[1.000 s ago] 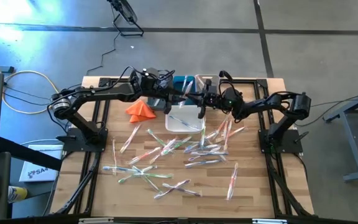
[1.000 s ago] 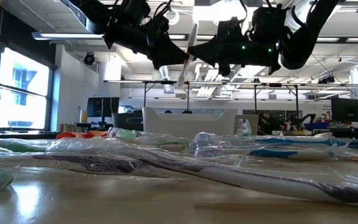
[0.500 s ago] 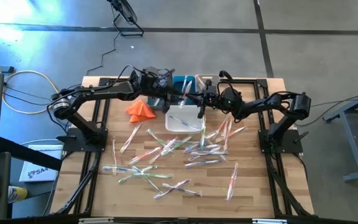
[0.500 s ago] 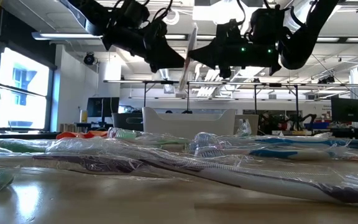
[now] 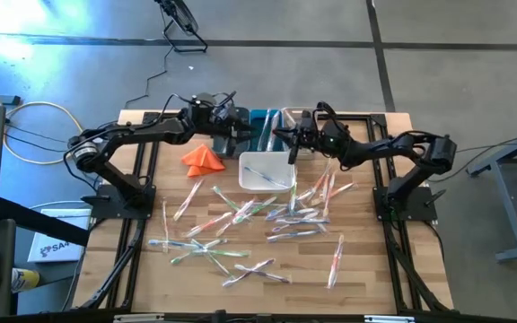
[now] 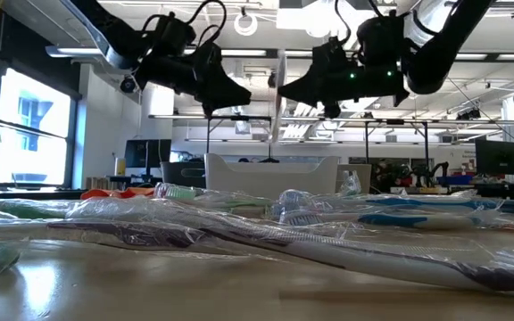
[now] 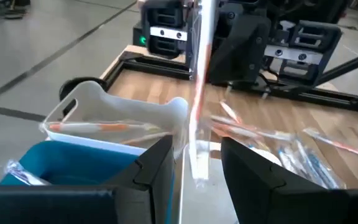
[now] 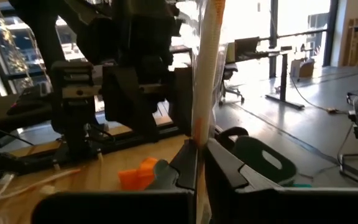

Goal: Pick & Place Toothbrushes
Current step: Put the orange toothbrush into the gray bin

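Holding a brush upright over the bins

Wrapped toothbrushes [image 5: 240, 220] are strewn across the near tabletop [image 5: 366, 269]. Farther back, one brush [image 6: 279, 98] is clamped upright in the right fingers [image 8: 197, 163]; the left fingers [image 7: 194, 163] are spread, empty, beside it.

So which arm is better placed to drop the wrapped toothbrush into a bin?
Right. The right gripper is shut on the clear-wrapped orange-handled toothbrush, above the bins; the left gripper stands open, holding nothing.

Legible text: one partial marking only. White box [image 5: 58, 244] on the floor left of the tabletop [image 5: 366, 269], high view: dark letters, apparently "SA…", remainder unreadable. No other labels, brands, numbers or signs can be read.
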`<state>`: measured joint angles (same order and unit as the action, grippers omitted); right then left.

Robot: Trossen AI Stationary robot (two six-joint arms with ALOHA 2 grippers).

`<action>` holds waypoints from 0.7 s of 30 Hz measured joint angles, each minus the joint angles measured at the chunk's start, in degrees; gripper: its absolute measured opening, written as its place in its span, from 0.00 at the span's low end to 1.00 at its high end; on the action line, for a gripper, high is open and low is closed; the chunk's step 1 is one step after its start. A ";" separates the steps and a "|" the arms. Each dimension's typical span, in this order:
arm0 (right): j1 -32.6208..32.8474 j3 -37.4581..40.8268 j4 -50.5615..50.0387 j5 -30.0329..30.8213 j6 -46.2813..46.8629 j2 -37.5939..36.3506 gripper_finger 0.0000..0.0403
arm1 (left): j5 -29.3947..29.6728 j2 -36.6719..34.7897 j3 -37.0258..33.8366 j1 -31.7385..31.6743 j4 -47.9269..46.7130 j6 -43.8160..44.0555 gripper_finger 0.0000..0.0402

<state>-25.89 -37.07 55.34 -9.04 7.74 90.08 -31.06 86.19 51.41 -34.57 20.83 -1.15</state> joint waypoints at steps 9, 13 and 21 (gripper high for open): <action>-1.17 0.31 -16.82 3.64 -1.89 -10.63 0.01 | 1.74 -4.86 -3.91 -0.04 0.63 -1.48 0.33; -0.66 0.31 -25.12 9.26 -5.24 -15.60 0.01 | 3.17 -10.72 -8.25 -0.85 0.88 -1.59 0.33; -2.74 0.36 -32.45 15.17 -5.97 -18.97 0.01 | 4.22 -21.89 -18.45 -1.03 0.36 -2.68 0.33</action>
<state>-28.63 -36.71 22.89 6.13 1.77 71.11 -26.84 64.30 32.96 -35.60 21.20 -3.83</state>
